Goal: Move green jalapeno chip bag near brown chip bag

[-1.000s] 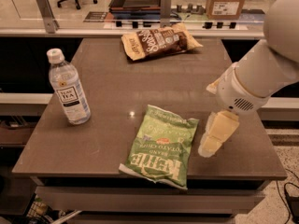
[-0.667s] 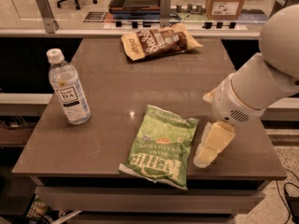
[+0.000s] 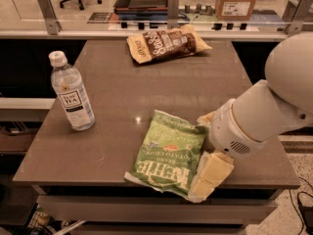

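Shifted left and nearer: gripper (image 3: 202,153), released, at right edge of green jalapeno chip bag (image 3: 166,153). Far side: brown chip bag (image 3: 166,44).

Crinkly, glossy green bag (image 3: 168,153) — smooth plastic hand (image 3: 209,175) just beside.

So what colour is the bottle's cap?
White cap, camera view; the gripper sits beside the green chip bag.
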Robot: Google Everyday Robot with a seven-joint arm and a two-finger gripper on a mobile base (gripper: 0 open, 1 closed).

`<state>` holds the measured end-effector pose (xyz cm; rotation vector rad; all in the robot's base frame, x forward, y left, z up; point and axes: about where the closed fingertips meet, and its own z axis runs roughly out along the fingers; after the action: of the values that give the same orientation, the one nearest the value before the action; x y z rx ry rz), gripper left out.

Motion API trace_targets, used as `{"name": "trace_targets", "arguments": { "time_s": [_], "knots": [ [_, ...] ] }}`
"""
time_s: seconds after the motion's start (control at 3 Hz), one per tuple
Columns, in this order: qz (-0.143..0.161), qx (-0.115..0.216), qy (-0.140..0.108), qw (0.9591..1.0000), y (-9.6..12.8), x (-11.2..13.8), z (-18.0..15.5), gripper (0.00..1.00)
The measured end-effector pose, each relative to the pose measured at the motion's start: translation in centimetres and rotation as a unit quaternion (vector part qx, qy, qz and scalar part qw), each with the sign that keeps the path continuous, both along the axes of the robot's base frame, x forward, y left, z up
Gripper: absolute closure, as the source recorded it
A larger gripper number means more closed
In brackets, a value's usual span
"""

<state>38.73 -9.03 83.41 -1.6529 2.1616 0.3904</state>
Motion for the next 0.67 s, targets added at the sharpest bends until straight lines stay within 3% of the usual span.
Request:
{"name": "trace_targets", "arguments": {
  "time_s": [0.33, 0.67],
  "knots": [
    [0.035, 0.046, -0.004, 0.9983, 3.0, -0.1, -0.6, 0.0],
    [0.068, 0.087, -0.006, 0.9939, 6.1, 0.6, -1.5, 0.17]
  ]
}}
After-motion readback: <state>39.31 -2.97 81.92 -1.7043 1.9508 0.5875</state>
